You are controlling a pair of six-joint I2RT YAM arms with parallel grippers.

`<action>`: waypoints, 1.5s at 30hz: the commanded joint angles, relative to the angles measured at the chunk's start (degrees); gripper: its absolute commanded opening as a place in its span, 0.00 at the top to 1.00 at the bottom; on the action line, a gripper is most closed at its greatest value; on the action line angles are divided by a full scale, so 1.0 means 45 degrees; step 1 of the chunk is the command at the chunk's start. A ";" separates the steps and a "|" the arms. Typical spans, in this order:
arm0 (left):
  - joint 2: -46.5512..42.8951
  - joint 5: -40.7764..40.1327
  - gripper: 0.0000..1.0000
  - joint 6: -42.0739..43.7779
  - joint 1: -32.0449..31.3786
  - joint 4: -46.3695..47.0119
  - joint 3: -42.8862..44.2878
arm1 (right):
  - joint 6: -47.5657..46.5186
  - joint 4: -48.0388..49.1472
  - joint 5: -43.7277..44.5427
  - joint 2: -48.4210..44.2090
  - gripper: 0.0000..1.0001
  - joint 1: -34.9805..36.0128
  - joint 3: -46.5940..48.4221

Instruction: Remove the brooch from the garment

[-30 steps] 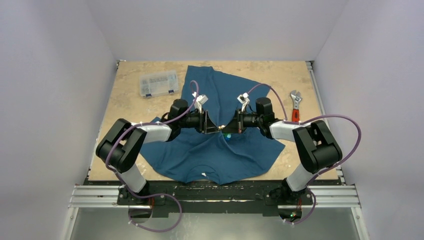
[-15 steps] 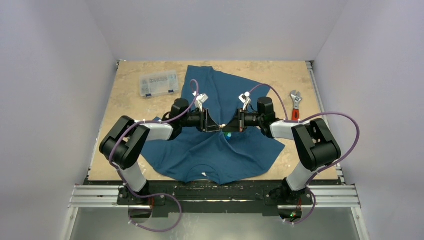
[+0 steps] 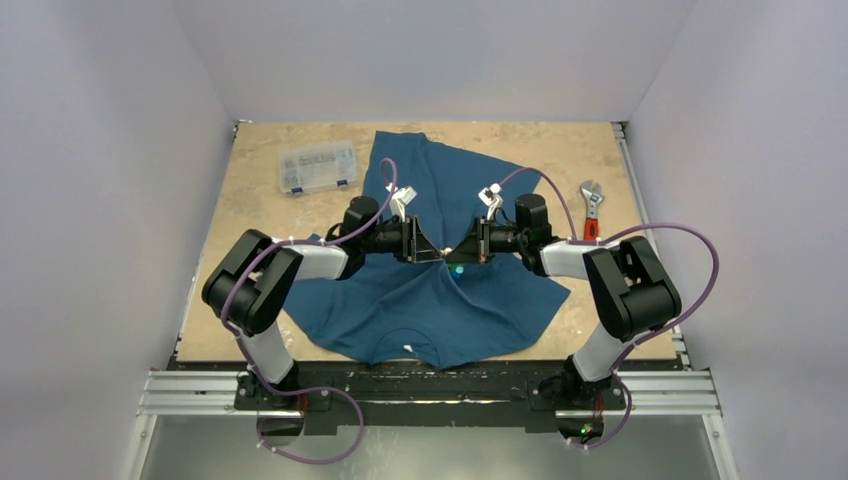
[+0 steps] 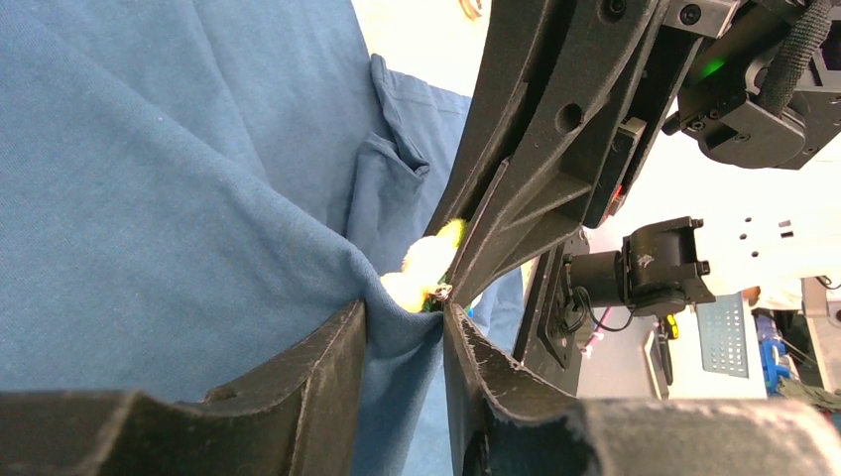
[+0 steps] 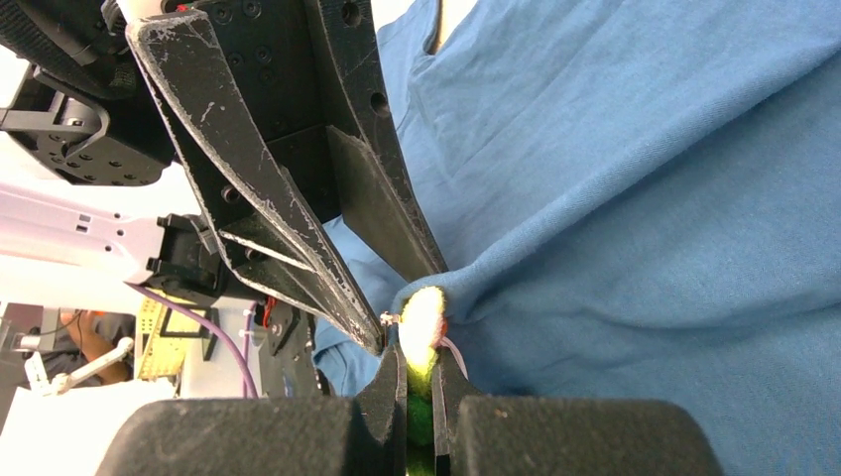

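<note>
The dark teal garment [image 3: 440,300] lies spread on the table, pulled up into a peak at its middle. My two grippers meet tip to tip there. My left gripper [image 4: 405,315] is part open around a fold of the garment [image 4: 179,198] right behind the brooch [image 4: 424,268], whose yellow edge shows past the fingertips. My right gripper [image 5: 419,369] is shut on the brooch [image 5: 420,327], edge-on, yellow and green between the pads, against the garment [image 5: 645,198]. In the top view the brooch [image 3: 455,269] is a small green-blue speck between left gripper [image 3: 433,256] and right gripper [image 3: 462,254].
A clear plastic parts box [image 3: 317,167] stands at the back left. A red-handled wrench [image 3: 591,212] lies at the right, beside the right arm. The garment's neck label [image 3: 409,349] is near the front edge.
Both grippers have stayed at the garment's peak; the left arm has shifted slightly right and forward. The garment and brooch stay where they were.
</note>
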 commanded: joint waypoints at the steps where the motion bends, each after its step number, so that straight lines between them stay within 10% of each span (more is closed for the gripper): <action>1: 0.0045 -0.0055 0.69 -0.0113 -0.0047 0.0722 0.0510 | 0.0126 0.0744 -0.0249 -0.0022 1.00 0.0082 0.0267; 19: -0.0352 -0.1526 0.79 0.0250 -0.0291 -0.1435 0.0773 | 0.0439 0.1154 -0.0174 -0.0087 1.00 0.0083 0.0264; 45: -0.0521 -0.0787 0.60 -0.0070 -0.0110 0.0213 0.0383 | -0.1226 -0.0476 0.1088 -0.0704 1.00 0.0100 0.0462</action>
